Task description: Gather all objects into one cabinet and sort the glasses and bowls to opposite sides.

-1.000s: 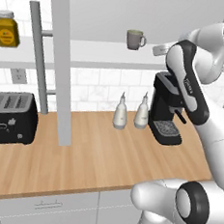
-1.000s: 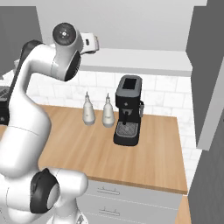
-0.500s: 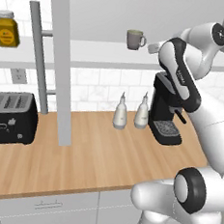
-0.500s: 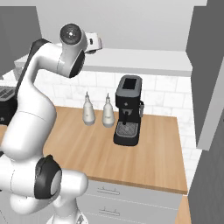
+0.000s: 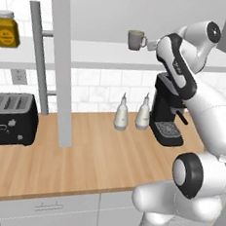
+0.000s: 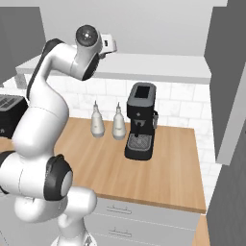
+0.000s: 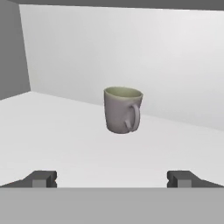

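Note:
One of the glasses, a grey-beige mug, stands upright on the white shelf of the cabinet. The cabinet's tall grey door stands open, edge-on, with its bar handle to the left. My gripper hovers just right of the mug at its height. In the hand view the mug is straight ahead, its handle turned towards me and to the right. My gripper is open, short of the mug, with nothing between the fingertips. My hand sits at shelf level. The bowls are out of view.
On the wooden counter below stand a black coffee machine, two white bottles and a black toaster. An amber jar sits on the shelf left of the door. A grey cabinet side rises at the right.
My hand has moved left along the shelf, closer to the mug. The jaws have stayed open and the mug has not moved.

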